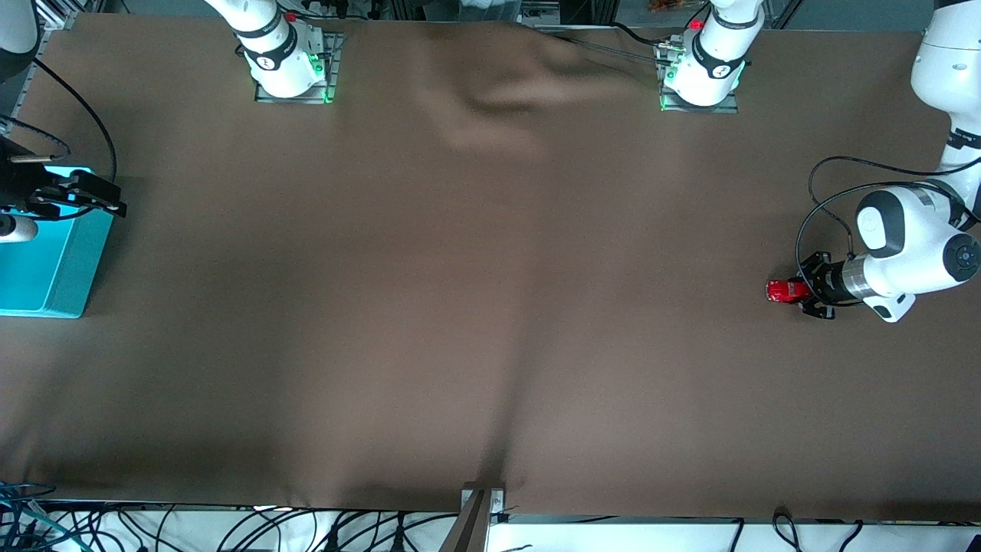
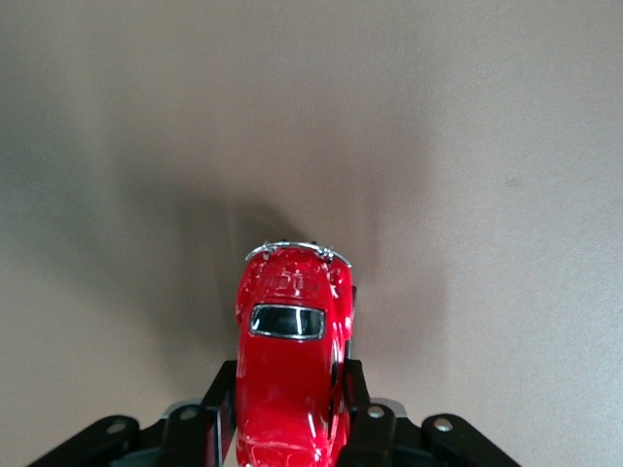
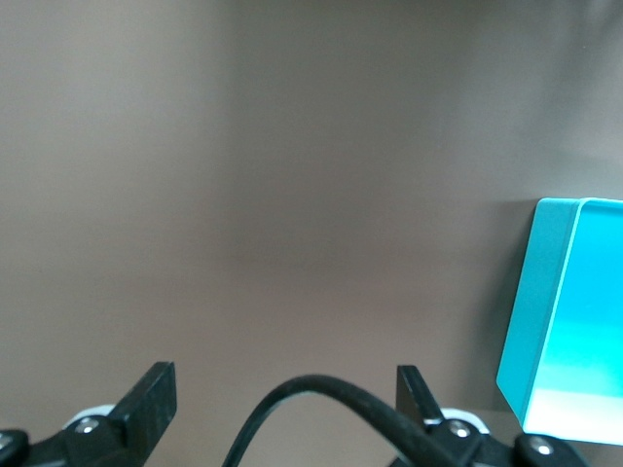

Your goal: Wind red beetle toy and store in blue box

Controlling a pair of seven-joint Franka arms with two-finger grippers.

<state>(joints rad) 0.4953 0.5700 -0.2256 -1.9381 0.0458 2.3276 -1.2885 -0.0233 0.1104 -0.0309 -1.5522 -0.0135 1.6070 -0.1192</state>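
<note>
Clamped on the red beetle toy (image 2: 290, 365), my left gripper (image 1: 806, 290) should drag it straight back, wheels pressed to the table (image 1: 490, 307). Beside the blue box (image 1: 46, 264), my right gripper (image 1: 84, 195) waits, fingers wide.

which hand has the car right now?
The left hand, at its own end of the table: its fingers clamp the red beetle toy by the sides. The right hand is open and holds nothing, beside the blue box.

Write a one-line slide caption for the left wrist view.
Left gripper shut on the red beetle toy, its fingers clamping the car's sides above the brown table cover.
</note>
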